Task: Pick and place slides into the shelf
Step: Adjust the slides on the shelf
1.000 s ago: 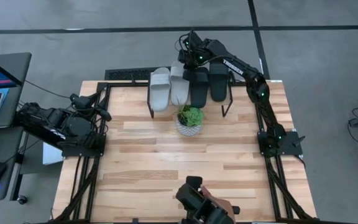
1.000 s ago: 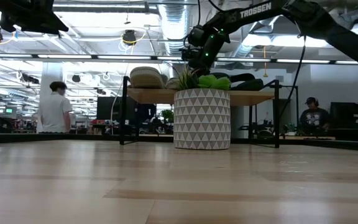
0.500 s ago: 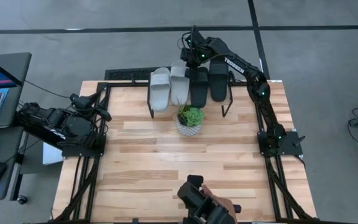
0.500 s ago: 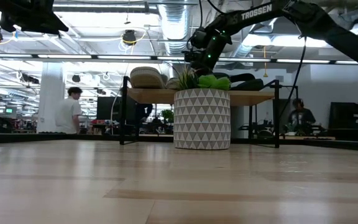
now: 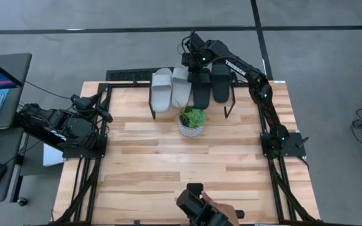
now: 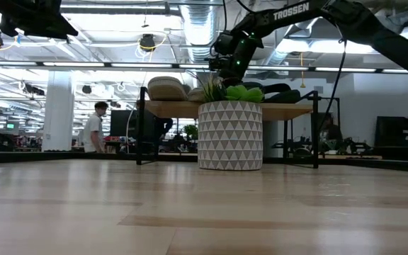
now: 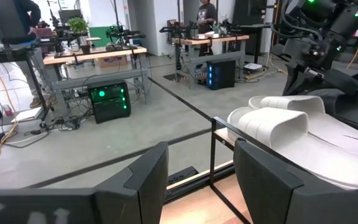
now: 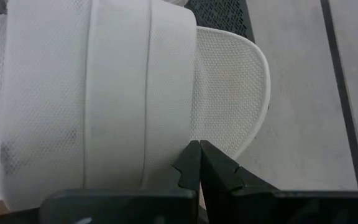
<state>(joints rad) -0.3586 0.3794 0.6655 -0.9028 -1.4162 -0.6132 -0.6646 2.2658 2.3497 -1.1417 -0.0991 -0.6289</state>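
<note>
The shelf stands at the table's far edge on thin black legs. Side by side on its plank lie two light grey slides and two black slides. My right gripper hangs over the shelf's far side. It is shut and points down at the second grey slide, just beyond its wide strap. My left gripper waits open at the table's left edge, facing the shelf. My right gripper's shut fingers come from above at the grey slide's footbed, right beside the edge of its strap. Whether they touch it, I cannot tell. The slide lies flat on the shelf.
A white patterned pot with a green plant stands just in front of the shelf, near its middle. Bare wooden table stretches from there to the near edge. A dark device with a hand on it shows at the near edge. People move in the room behind.
My right gripper has shifted a little back and forth over the shelf's far side and has stayed shut. The four slides lie where they were. A person in the room behind has walked toward the right.
</note>
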